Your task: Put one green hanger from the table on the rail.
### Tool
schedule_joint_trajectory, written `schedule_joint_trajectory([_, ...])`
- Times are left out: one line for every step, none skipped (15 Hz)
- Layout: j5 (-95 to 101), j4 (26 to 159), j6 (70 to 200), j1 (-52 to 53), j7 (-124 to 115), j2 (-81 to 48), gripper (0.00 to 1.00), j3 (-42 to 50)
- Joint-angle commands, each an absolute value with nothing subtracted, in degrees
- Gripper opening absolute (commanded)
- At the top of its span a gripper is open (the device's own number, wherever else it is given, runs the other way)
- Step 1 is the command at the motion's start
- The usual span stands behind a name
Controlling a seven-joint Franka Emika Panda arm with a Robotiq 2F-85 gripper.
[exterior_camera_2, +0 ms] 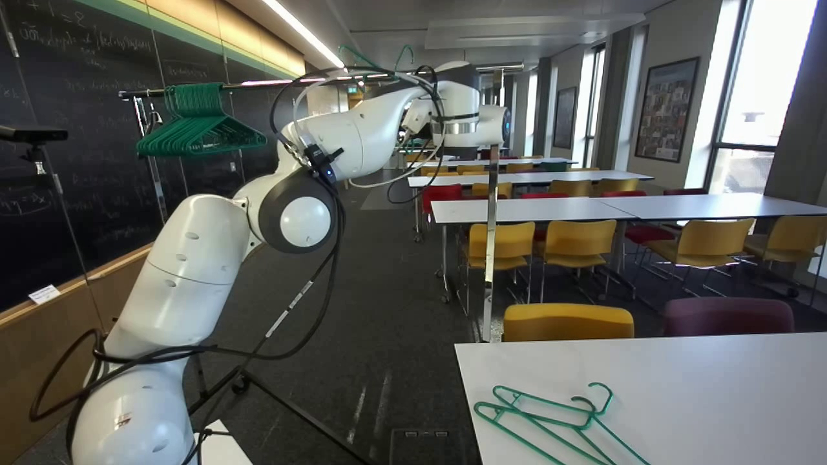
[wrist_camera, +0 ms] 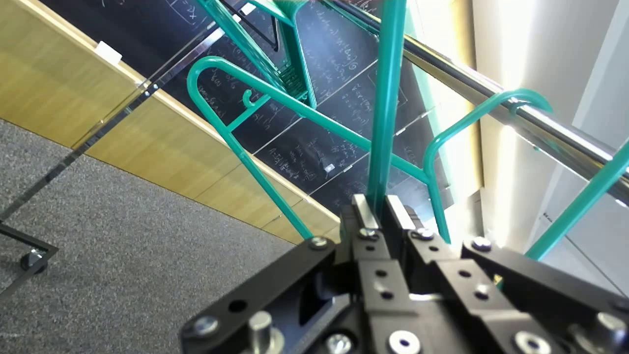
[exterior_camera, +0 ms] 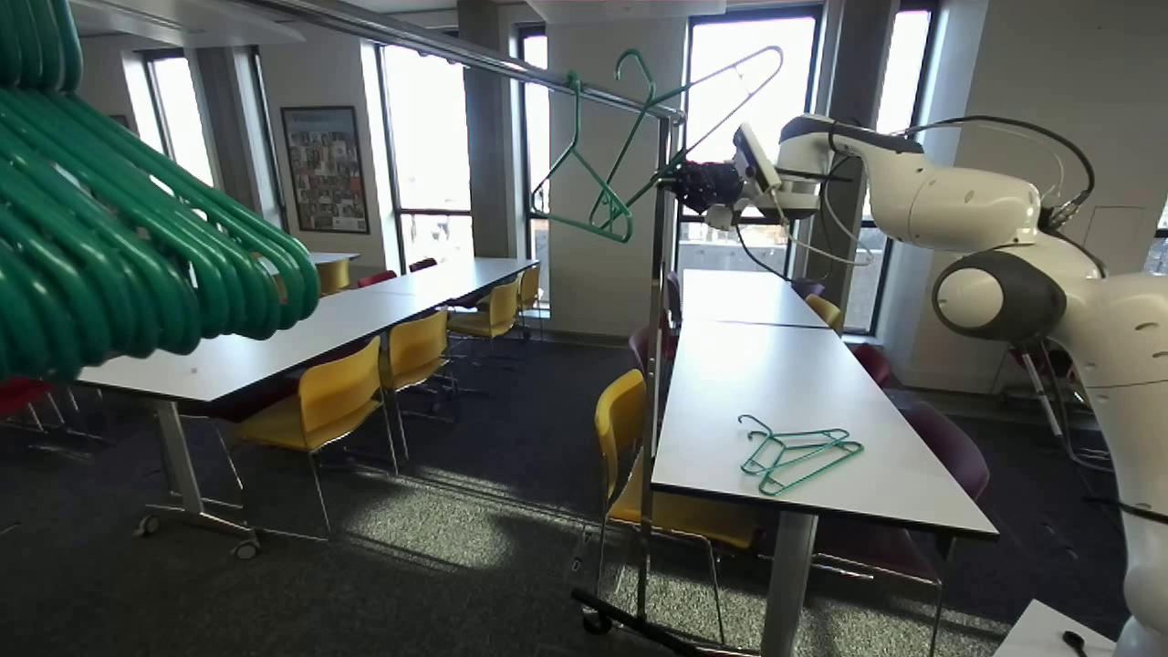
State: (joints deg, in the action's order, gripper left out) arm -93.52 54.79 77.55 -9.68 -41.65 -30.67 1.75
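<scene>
My end effector (wrist_camera: 377, 205) grips a teal-green triangular hanger (wrist_camera: 386, 113), whose hook (exterior_camera: 631, 52) I should seat over the grey metal rail (wrist_camera: 457, 75) before releasing.

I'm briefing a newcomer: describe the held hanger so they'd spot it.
Find the white jointed robot arm, then its black metal tool. Clamped there is a green triangular plastic hanger; its neighbours hang from the grey metal rail or lie flat.
</scene>
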Motion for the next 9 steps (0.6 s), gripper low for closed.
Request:
schedule_joint_trajectory([-95.6, 51.7, 75.2, -10.5, -45.7, -32.6, 0.02, 0.6])
schedule_joint_trajectory([-95.7, 51.6, 74.7, -10.5, -46.1, -32.7, 0.02, 0.5])
schedule_joint_trajectory([-95.7, 51.6, 74.3, -10.5, -46.3, -32.7, 0.02, 0.4])
schedule_joint_trajectory([-95.6, 51.8, 73.9, -10.5, -46.4, -32.6, 0.02, 0.4])
schedule_joint_trajectory([-94.9, 52.0, 73.4, -10.4, -46.3, -32.4, 0.02, 0.6])
schedule_joint_trajectory([-94.3, 52.6, 72.5, -10.3, -46.0, -32.1, 0.02, 0.8])
schedule_joint_trajectory([-93.2, 53.8, 72.1, -10.9, -45.4, -31.6, 0.02, -0.2])
schedule_joint_trajectory([-93.0, 54.6, 71.4, -11.0, -45.2, -31.6, 0.02, -0.2])
schedule_joint_trajectory([-92.7, 55.2, 70.9, -11.0, -45.0, -31.5, 0.02, -0.2])
